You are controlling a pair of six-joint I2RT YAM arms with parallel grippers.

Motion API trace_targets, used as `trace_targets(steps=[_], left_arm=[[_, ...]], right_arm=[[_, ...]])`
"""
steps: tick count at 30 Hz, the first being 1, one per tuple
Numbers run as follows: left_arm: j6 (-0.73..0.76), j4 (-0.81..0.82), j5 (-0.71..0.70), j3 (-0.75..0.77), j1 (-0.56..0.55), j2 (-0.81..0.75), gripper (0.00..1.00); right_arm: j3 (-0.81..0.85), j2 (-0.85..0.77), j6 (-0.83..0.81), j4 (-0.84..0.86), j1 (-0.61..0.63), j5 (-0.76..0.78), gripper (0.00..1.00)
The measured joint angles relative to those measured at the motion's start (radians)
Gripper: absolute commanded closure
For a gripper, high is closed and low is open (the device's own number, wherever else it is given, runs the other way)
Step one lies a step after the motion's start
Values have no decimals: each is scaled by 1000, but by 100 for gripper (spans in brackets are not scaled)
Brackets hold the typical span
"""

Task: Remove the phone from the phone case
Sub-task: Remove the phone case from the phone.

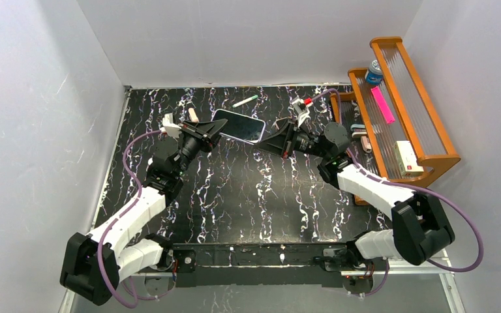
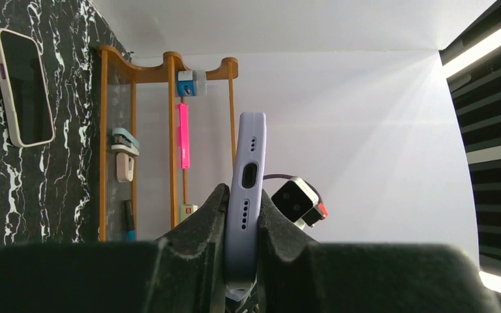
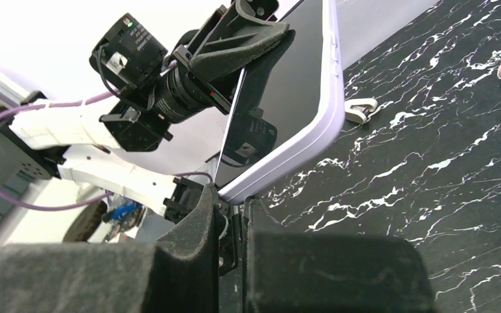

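Note:
The phone (image 1: 238,125), dark screen up in a lilac case (image 3: 334,72), hangs level above the far middle of the table between both grippers. My left gripper (image 1: 216,127) is shut on its left end; in the left wrist view its jaws (image 2: 244,192) clamp the lilac bottom edge (image 2: 248,156) with the charging port. My right gripper (image 1: 265,142) is at the phone's right near corner. In the right wrist view its jaws (image 3: 240,194) stand almost together, with the case's corner running into the narrow gap. The left gripper's finger (image 3: 248,45) lies over the screen (image 3: 287,85).
A wooden rack (image 1: 424,98) at the right holds a pink marker (image 1: 383,104), a blue-capped item (image 1: 374,72) and a white box (image 1: 406,158). A green-white pen (image 1: 244,101) lies at the back. A second pale-rimmed phone (image 2: 23,85) lies on the marble table.

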Motion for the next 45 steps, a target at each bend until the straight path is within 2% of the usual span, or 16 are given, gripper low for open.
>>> trace_targets(steps=[4,8,14,24,25,29,36,39,45], left_arm=[[-4,-15,-4,1,11,0,100],[-22,-52,-5,17,8,13,100],[3,-74,14,47,7,22,100],[126,-79,107,61,10,16,100],[131,-78,119,62,10,16,100],[139,-68,148,64,10,17,100],[137,-47,166,64,10,23,100],[128,-35,167,66,10,23,100],[119,-22,172,78,10,23,100]], right_arm=[[38,30,-76,-26,-5,-60,99],[86,60,-235,-98,16,-131,99],[134,91,-365,-195,18,-152,99],[66,43,-325,-227,-7,-143,50],[48,25,-310,-221,-10,-140,48],[3,-24,-238,-174,-12,-133,47],[-37,-39,-84,5,-24,-116,47],[-40,-39,-36,53,-31,-110,50],[-41,-38,23,106,-36,-106,63]])
